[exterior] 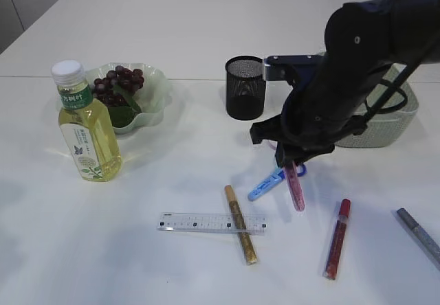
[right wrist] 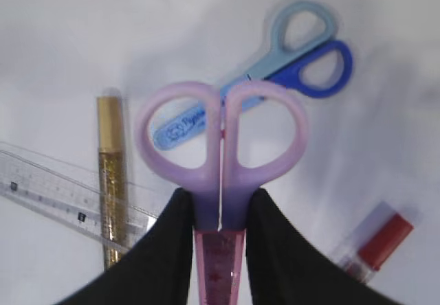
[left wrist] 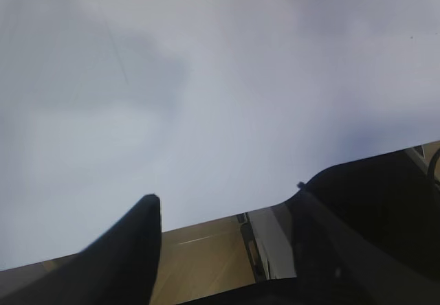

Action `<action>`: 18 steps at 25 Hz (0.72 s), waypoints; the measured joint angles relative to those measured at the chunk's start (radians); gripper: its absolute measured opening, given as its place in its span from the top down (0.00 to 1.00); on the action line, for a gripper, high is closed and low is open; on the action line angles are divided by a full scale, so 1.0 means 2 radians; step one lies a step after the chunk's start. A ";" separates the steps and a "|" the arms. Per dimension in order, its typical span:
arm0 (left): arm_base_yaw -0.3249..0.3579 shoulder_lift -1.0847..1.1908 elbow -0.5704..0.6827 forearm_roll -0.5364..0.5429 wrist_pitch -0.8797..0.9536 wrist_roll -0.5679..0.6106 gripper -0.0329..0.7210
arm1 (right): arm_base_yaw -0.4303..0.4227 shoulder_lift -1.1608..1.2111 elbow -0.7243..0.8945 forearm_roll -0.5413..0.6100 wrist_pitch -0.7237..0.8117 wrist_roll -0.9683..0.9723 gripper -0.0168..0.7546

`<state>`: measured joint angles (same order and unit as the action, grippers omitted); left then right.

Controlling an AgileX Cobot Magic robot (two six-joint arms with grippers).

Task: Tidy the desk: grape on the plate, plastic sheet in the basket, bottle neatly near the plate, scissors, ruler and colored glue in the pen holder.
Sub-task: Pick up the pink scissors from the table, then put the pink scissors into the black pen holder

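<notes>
Outwardly, in the exterior view, the grape [exterior: 118, 85] is seen already lying on the plate [exterior: 155, 102] toward the far left of the surface [exterior: 172, 37], with the bottle [exterior: 84, 123] stood upright just beside it. The pen holder [exterior: 245, 87] stands near the middle, and the basket [exterior: 392, 116] is largely hidden behind the right arm; whether the plastic sheet is inside cannot be told. The pink scissors [exterior: 295, 185] are held above the surface by the right pincer [exterior: 289, 159], blades hanging down. The blue scissors [exterior: 268, 183], the ruler [exterior: 210, 222], the gold glue [exterior: 240, 224], the red glue [exterior: 337, 239] and a grey tube [exterior: 419, 236] at the right edge lie on the surface, not yet put away.

From the left wrist view, the left pincer [left wrist: 223, 229] is shown released and empty over bare surface.

From the right wrist view, the right pincer is shown clenched on the pink scissors just below the handles. By judgement, the pen-holder items are what is left.
</notes>
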<state>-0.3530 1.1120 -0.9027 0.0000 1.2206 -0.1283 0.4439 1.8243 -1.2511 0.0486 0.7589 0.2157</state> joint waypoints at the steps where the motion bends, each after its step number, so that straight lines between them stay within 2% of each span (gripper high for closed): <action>1: 0.000 0.000 0.000 0.000 0.000 0.000 0.38 | 0.000 -0.007 0.000 -0.004 -0.005 0.000 0.73; 8: 0.000 0.000 0.000 0.000 0.000 0.000 0.38 | 0.000 -0.042 0.000 -0.048 -0.075 -0.001 0.73; 18: 0.000 0.000 0.000 0.000 0.000 0.000 0.38 | 0.000 -0.043 0.003 -0.069 -0.200 -0.001 0.73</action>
<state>-0.3530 1.1120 -0.9027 0.0000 1.2206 -0.1283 0.4439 1.7378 -1.2446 -0.0900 0.3597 0.2133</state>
